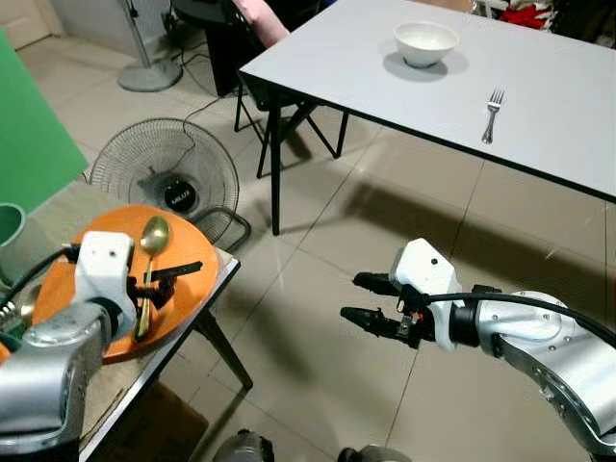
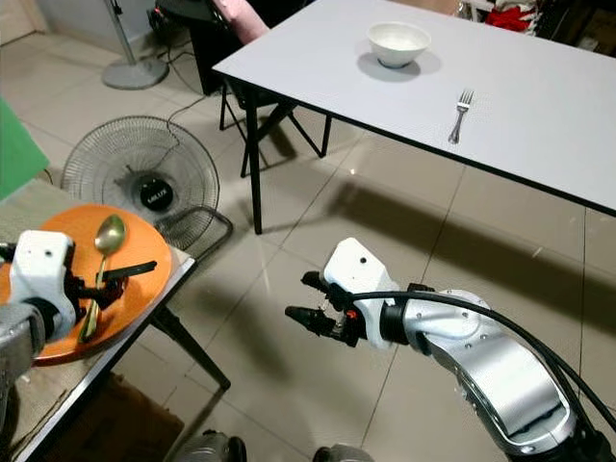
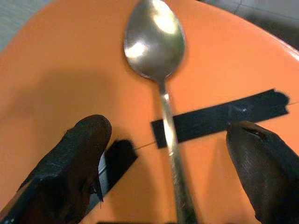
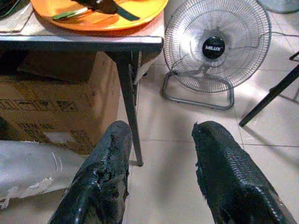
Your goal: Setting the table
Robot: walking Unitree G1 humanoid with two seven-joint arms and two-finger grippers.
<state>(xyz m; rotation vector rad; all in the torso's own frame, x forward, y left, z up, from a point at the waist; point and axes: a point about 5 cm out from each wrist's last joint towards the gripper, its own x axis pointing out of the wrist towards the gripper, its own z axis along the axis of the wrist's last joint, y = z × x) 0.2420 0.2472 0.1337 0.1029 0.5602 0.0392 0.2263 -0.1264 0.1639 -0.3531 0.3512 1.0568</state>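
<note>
My left gripper (image 3: 168, 168) fingers apart, straddling spoon (image 3: 161, 88) handle on orange plate (image 1: 67, 279) | right gripper (image 1: 371, 300) apart, over floor

The floor fan (image 4: 215, 49) is showing the brand word "MILUX" in white letters on its black centre hub. The print on the cardboard box (image 4: 56, 100) is too blurred to read.
</note>
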